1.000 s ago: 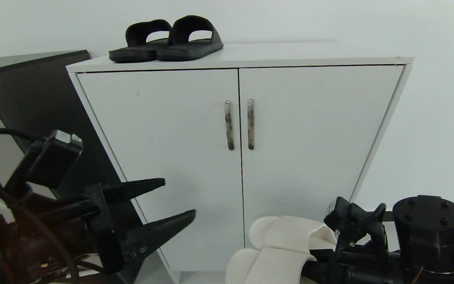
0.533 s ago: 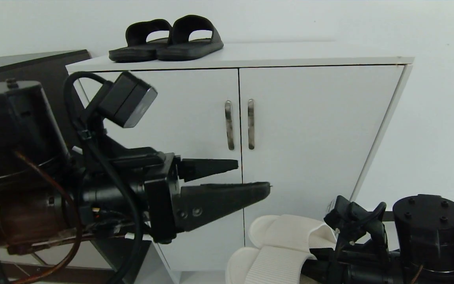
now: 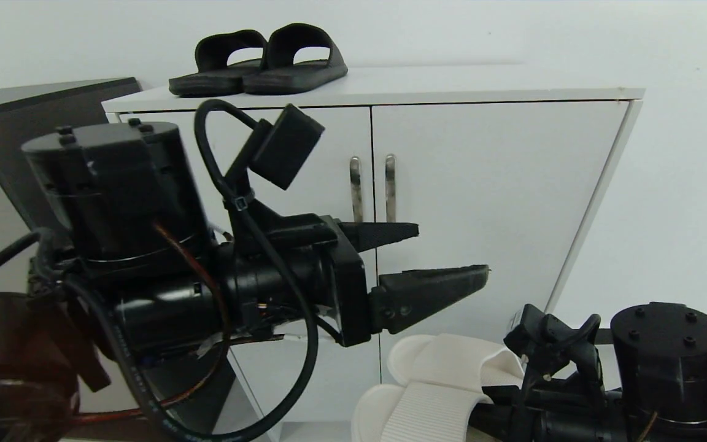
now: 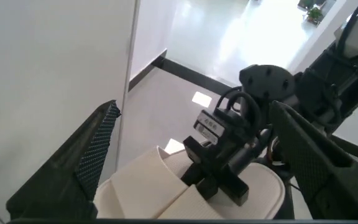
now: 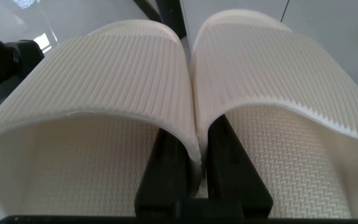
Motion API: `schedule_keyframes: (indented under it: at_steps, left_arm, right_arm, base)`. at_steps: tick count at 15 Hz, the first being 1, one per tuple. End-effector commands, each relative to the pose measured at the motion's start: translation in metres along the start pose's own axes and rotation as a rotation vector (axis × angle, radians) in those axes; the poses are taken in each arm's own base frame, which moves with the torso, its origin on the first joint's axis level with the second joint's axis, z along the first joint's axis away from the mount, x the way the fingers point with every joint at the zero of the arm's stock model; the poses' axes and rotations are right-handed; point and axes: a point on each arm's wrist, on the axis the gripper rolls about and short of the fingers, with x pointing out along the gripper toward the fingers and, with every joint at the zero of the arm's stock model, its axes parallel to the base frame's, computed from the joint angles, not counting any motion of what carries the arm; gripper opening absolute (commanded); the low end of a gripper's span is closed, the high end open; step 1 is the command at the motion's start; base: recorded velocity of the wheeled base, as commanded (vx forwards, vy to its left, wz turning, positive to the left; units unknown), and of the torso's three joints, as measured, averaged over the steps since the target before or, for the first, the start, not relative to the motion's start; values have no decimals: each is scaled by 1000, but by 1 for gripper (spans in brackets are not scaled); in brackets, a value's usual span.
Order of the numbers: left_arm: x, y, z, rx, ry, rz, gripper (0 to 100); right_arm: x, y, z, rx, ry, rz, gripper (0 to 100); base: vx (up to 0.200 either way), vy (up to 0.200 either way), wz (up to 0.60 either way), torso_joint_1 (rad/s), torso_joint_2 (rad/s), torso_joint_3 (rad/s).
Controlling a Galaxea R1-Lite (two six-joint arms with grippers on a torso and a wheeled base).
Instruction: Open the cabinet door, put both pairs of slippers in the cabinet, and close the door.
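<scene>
White cabinet doors [image 3: 494,202] stood shut; opening pending. Left hand [image 3: 452,248], open, faced handles [image 3: 390,184] and needed to close on one; right hand [image 5: 194,158] clamped cream slippers [image 3: 445,368].

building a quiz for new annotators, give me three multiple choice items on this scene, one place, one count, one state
1. Where is the black pair of slippers? A on top of the cabinet B inside it C on the floor
2. How many door handles? A one B two C four
3. The left gripper is A shut on a handle B open C shut on a slipper
Answers: A, it sits on the top board; B, two metal bars flank the door seam; B, its fingers stand apart, holding nothing.
</scene>
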Motion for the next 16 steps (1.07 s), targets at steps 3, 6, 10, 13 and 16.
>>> schedule_keyframes:
  at_steps: [3,6,10,13,16]
  left_arm:
    - [-7,27,1,-35,21,-49,100]
    - [-12,34,14,-77,-10,-48,100]
    - [-10,39,20,-67,-41,22,100]
    - [-13,48,22,-63,-51,61,100]
    - [-9,57,21,-67,-48,77,100]
  right_arm:
    - [1,0,-1,1,7,2,0]
    - [1,0,-2,2,8,0,0]
    - [2,0,-2,2,10,0,0]
    - [2,0,-2,2,11,2,0]
    - [2,0,-2,0,10,3,0]
  base:
    - [0,0,0,0,0,0]
    - [0,0,0,0,0,0]
    - [0,0,0,0,0,0]
    - [0,0,0,0,0,0]
    - [0,0,0,0,0,0]
